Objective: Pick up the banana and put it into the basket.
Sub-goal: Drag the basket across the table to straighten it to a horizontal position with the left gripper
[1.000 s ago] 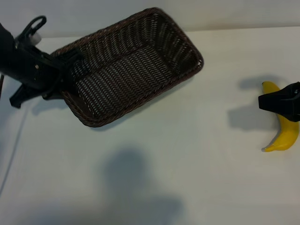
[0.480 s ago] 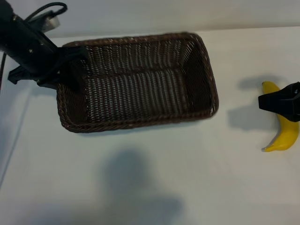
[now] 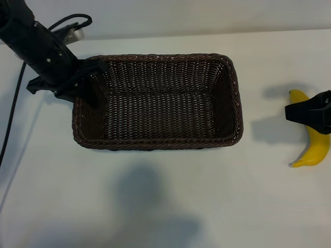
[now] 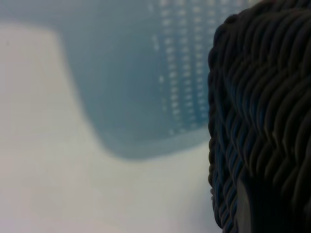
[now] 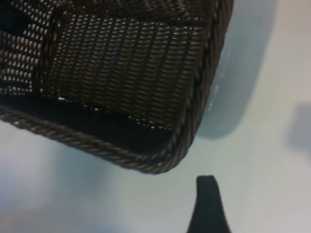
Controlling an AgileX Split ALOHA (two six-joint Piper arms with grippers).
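The banana lies on the table right of the basket (left gripper pinches its rim), under the wide-open, empty right gripper; soft, curved, prob. light, so grip mid-body.

White table bearing soft shadows; pale wall behind

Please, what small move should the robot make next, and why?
Probably the left gripper should finish shifting the basket to the right and toward the front, then let go. The right gripper's jaws are open and hang over the banana, which lies on the table to the right of the basket. The left gripper already holds the basket's left rim, and the basket sits square and empty.
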